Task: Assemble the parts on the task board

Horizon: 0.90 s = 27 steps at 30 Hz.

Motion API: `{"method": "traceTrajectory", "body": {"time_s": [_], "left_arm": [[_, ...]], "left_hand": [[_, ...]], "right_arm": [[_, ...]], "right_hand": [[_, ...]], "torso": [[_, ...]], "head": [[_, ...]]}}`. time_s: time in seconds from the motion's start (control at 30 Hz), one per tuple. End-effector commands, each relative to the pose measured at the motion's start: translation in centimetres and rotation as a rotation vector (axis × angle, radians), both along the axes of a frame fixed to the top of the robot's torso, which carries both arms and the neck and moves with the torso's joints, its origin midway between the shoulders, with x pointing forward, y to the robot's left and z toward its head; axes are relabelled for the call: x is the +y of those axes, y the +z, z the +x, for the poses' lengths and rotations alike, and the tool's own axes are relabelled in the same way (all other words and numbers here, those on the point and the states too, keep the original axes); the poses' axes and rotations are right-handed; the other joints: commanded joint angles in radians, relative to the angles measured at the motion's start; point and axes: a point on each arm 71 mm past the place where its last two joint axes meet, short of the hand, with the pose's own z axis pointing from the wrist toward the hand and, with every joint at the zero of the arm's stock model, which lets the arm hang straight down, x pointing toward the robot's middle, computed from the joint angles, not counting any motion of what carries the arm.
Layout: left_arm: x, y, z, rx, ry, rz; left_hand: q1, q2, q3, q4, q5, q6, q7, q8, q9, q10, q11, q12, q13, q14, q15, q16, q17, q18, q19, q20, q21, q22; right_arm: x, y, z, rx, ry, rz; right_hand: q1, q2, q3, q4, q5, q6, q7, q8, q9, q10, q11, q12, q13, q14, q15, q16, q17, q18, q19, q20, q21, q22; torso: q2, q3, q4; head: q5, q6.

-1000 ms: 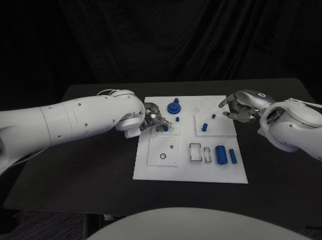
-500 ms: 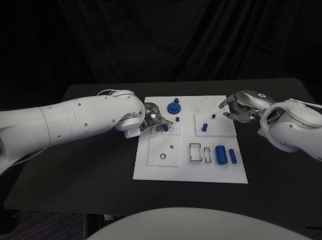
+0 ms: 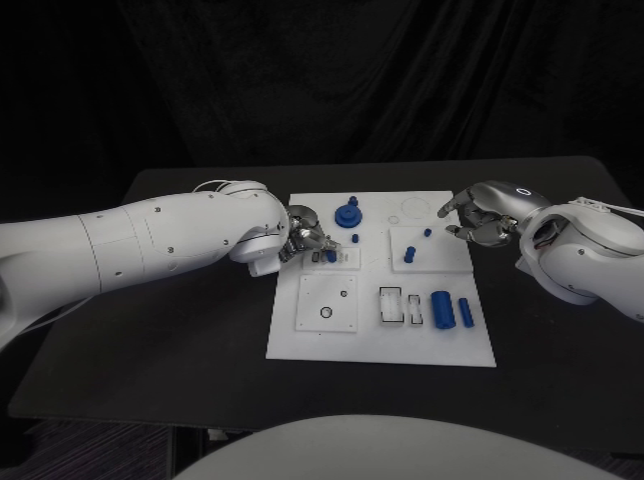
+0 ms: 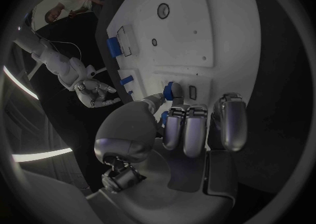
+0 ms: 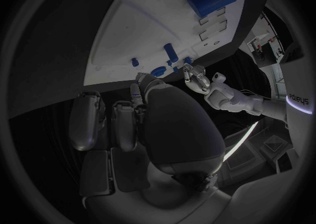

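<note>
A small blue peg [image 3: 331, 256], pinched at the tips of the left hand [image 3: 305, 240], over the left part of the task board [image 3: 380, 345], near its far end. In the left wrist view the same peg [image 4: 174, 90] caught between the thumb and a fingertip, the remaining fingers [image 4: 185, 129] curled in beside it, right at the raised white block with its small slot. Whether seated in a hole or hanging just above, impossible to tell.

Probably light, rigid plastic, smooth enough to slip or twist in metal fingertips; best taken across its sides near the upper end, leaving the lower end free to enter a hole. Little risk of breakage; more risk of tilting and jamming if pressed off-axis.

Around it on the board: a taller blue stacked piece [image 3: 348, 213] standing further back, a tiny blue peg [image 3: 355, 238] just beside the held one, two small blue pegs [image 3: 409, 255] upright on the right-hand block, and a thick blue cylinder [image 3: 442, 307] with a slimmer blue bar [image 3: 466, 312] lying side by side near the right edge.

Right hand [image 3: 479, 216] hovering at the board's far right edge, fingers curled inward with nothing visible in them; seemingly waiting.
</note>
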Motion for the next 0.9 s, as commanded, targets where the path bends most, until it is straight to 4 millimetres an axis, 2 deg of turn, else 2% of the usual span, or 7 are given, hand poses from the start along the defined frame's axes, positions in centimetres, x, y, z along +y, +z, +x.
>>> {"method": "traceTrajectory", "body": {"time_s": [0.03,0.33,0.7,0.9], "left_arm": [[0.2,-1.2,-0.5,0.038,-0.011,0.027],[0.2,-1.1,-0.5,0.022,-0.01,0.006],[0.7,-0.3,-0.7,-0.081,0.021,-0.089],[1.3,0.1,-0.8,-0.132,0.043,-0.127]], "left_hand": [[0.017,-0.005,0.018,-0.024,0.009,-0.002,-0.002,-0.021,0.023,0.104,-0.008,0.004,0.263,0.106,-0.005,0.007,0.263,-0.01,0.002,-0.008,-0.004,0.035],[0.029,-0.013,0.067,-0.065,0.018,0.003,-0.004,-0.027,0.02,0.104,-0.011,0.004,0.263,0.106,-0.007,0.007,0.263,-0.01,0.002,-0.01,-0.006,0.037],[0.029,-0.023,0.11,-0.097,0.035,0.014,-0.007,-0.029,0.021,0.104,-0.013,0.004,0.263,0.106,-0.01,0.007,0.263,-0.011,0.004,-0.012,-0.006,0.042],[0.028,-0.025,0.117,-0.1,0.041,0.016,-0.008,-0.029,0.021,0.104,-0.014,0.004,0.263,0.106,-0.01,0.007,0.263,-0.011,0.004,-0.012,-0.006,0.042]], "right_arm": [[-0.1,-0.2,0.0,0.012,-0.016,-0.01],[-0.1,-0.2,0.0,0.013,-0.018,-0.01],[-0.3,-0.2,-0.1,0.015,-0.022,-0.013],[-0.4,-0.2,-0.1,0.016,-0.024,-0.014]], "right_hand": [[-0.01,0.002,0.008,0.001,0.003,-0.002,0.005,-0.007,-0.001,0.036,0.009,-0.003,0.188,0.075,0.008,-0.002,0.167,-0.011,0.006,0.006,-0.005,0.185],[-0.012,0.002,0.009,0.0,0.004,-0.001,0.004,-0.007,-0.002,0.034,0.009,-0.005,0.186,0.074,0.008,-0.003,0.166,-0.011,0.006,0.006,-0.006,0.185],[-0.013,0.002,0.01,-0.001,0.004,0.0,0.004,-0.007,-0.002,0.033,0.009,-0.006,0.185,0.074,0.008,-0.004,0.165,-0.01,0.006,0.006,-0.006,0.185],[-0.013,0.002,0.01,-0.001,0.004,0.0,0.004,-0.007,-0.002,0.033,0.009,-0.006,0.185,0.074,0.008,-0.004,0.165,-0.01,0.006,0.006,-0.006,0.185]], "torso": [[0.0,0.0007,0.0],[0.0,0.0008,-0.0008],[0.0,0.0008,-0.0002],[0.0,0.0003,0.0008]], "head": [[-0.002,0.0],[-0.001,0.0],[-0.005,0.0],[-0.007,0.0]]}}
